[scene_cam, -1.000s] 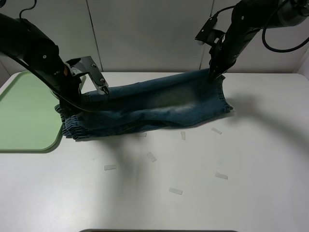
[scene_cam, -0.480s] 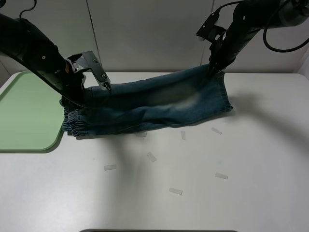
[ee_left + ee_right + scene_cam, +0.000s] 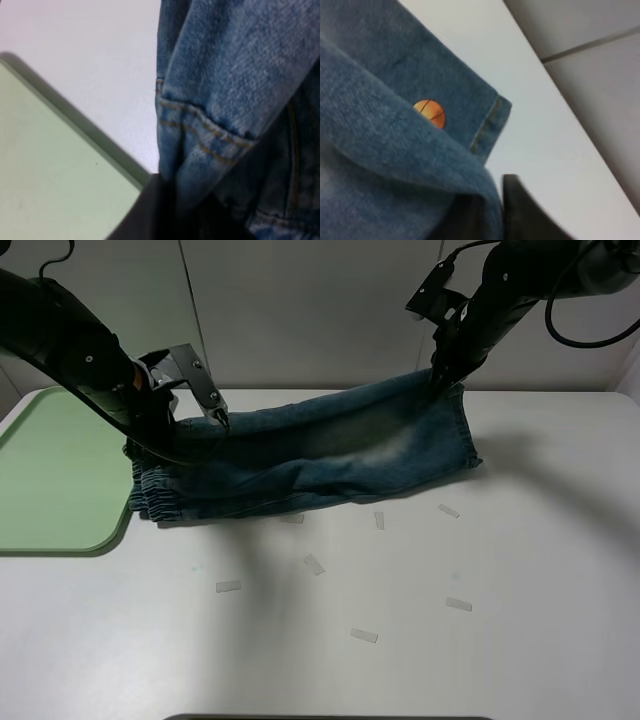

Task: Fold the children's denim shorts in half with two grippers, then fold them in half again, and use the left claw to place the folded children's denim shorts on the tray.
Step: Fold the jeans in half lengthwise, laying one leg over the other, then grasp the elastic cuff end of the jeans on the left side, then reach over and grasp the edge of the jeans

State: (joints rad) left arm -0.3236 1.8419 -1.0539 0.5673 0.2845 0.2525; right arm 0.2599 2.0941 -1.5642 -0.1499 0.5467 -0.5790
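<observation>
The children's denim shorts (image 3: 320, 455) are faded blue with whitish worn patches and stretch across the back of the white table. Their elastic waistband (image 3: 160, 502) lies at the left by the tray (image 3: 55, 475). My left gripper (image 3: 215, 420) is shut on the shorts' upper left edge and holds it raised. My right gripper (image 3: 440, 385) is shut on the upper right corner and holds it higher. The left wrist view shows a stitched denim fold (image 3: 210, 130) in the dark jaws, above the tray's corner (image 3: 60, 170). The right wrist view shows denim (image 3: 395, 135) with an orange spot (image 3: 430, 112).
The pale-green tray lies at the table's left edge, touching the waistband. Several small white paper strips (image 3: 314, 564) lie scattered on the table in front of the shorts. A grey panelled wall (image 3: 310, 310) stands behind the table.
Both grippers have lifted the far edge of the shorts higher. Both sides rose about equally. The left gripper drew slightly back and up.
</observation>
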